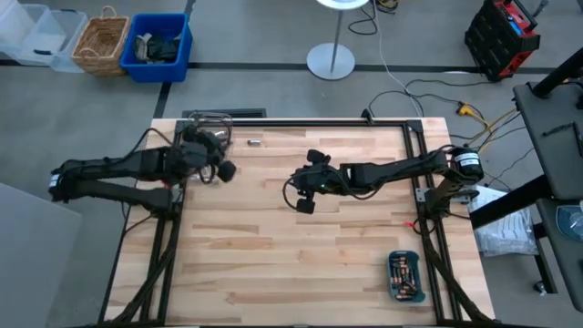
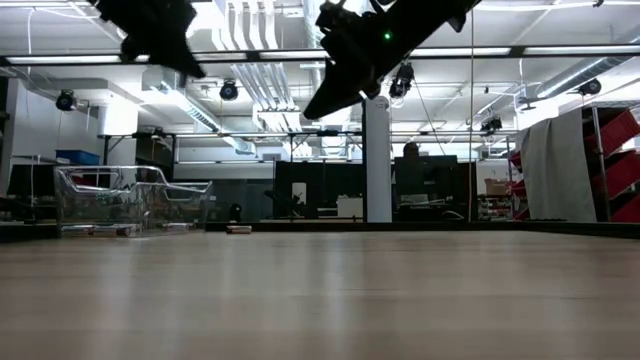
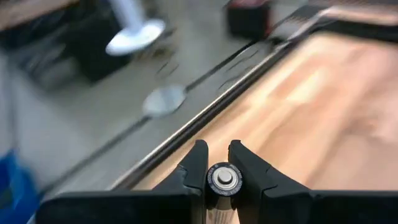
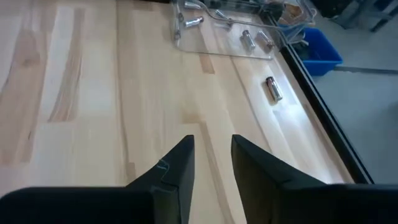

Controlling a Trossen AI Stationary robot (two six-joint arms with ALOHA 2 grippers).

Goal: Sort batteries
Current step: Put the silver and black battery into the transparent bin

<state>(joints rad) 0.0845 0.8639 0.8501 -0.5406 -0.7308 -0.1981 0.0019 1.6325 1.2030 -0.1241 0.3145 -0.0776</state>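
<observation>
high: left gripper [image 1: 221, 170] by clear plastic box [image 1: 211, 123], right gripper [image 1: 305, 202] mid-table, teal rectangular tray [image 1: 405, 276] near corner | left wrist: fingers [image 3: 198, 163] clamp silvery cylindrical battery [image 3: 224, 180] | right wrist: fingers [image 4: 179, 163] apart, empty, loose cell [image 4: 272, 88] beside box

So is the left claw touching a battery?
Touching. The left wrist view shows the left claw shut on a battery, both fingers pressed against its sides.

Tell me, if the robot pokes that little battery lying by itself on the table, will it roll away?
Probably yes. The lone battery is a smooth round cylinder lying on its side on the flat wooden table, so a sideways nudge would likely roll it. Its shiny metal skin looks slippery. It seems stiff, since the left gripper pinches another battery without bending it.
</observation>
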